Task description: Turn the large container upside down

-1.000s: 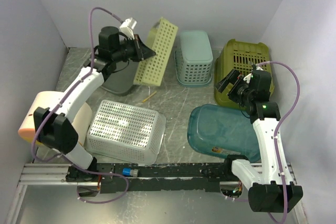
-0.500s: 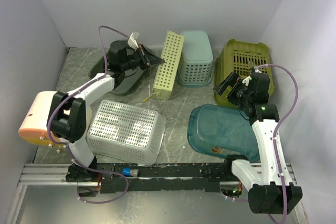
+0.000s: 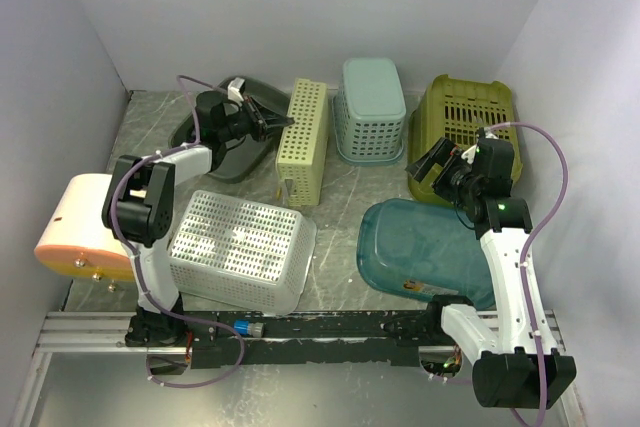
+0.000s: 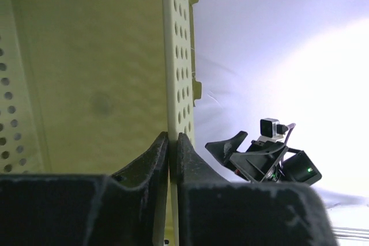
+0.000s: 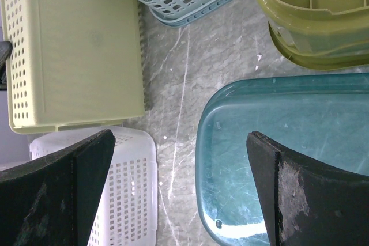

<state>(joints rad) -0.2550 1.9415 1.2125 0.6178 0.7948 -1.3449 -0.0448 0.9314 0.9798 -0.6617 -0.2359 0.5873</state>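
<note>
Left jaws pinch the yellow basket point(image 3: 303, 147) wall.

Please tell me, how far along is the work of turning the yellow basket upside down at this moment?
Done: the yellow perforated basket is gripped and stands on its long side, with its solid base facing the right arm. In hand: the left end effector is shut on the basket's wall. Left: tip it further until the opening faces the table, then release. The right end effector is open and holds nothing.
</note>
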